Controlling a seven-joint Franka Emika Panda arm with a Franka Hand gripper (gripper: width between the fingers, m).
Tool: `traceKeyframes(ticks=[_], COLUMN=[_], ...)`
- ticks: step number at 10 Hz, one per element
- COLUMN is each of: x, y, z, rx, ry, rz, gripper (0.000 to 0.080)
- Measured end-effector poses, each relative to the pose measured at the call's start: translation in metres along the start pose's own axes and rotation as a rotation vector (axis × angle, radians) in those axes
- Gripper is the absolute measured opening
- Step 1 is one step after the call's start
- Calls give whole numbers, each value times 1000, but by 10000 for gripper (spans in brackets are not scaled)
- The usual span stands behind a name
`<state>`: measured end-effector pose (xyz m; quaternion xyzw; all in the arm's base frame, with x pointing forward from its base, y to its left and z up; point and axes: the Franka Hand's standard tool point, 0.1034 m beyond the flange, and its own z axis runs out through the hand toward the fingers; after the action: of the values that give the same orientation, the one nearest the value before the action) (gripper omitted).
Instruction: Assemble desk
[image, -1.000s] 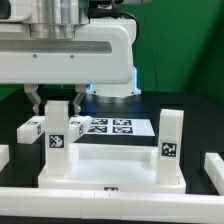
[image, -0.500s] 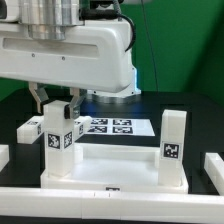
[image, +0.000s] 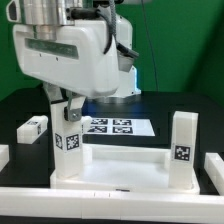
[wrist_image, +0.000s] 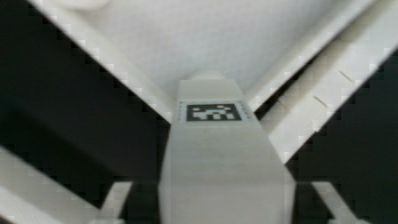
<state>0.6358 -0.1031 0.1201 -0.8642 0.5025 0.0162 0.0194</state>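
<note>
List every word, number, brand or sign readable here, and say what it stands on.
Words, numbers, brands: none readable in either view.
Gripped leg: two black-and-white marker tags, patterns and not text; one is blurred in the wrist view.
Standing leg, exterior view's right: one tag, pattern only.
Loose leg: tags, too small to make out.
Marker board: several tags, patterns only.

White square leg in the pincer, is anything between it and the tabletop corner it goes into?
Nothing visible. The white plastic square-section leg stands upright at the corner of the white rimmed tabletop, on the exterior view's left, with the pincer closed around its top.
</note>
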Motion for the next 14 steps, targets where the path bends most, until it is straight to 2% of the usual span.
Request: traceKeyframes(ticks=[4,5,6,7,14], x=[-4,-4,-5,-4,-9], y=[-3,-3,-3,-4,-11], z=[0,1,1,2,3], rx=[7,6,5,7,-1], ry=[-8,-8,-9,-5,14], rz=[126,85,50,-29,-660], gripper=[291,395,565,630,649])
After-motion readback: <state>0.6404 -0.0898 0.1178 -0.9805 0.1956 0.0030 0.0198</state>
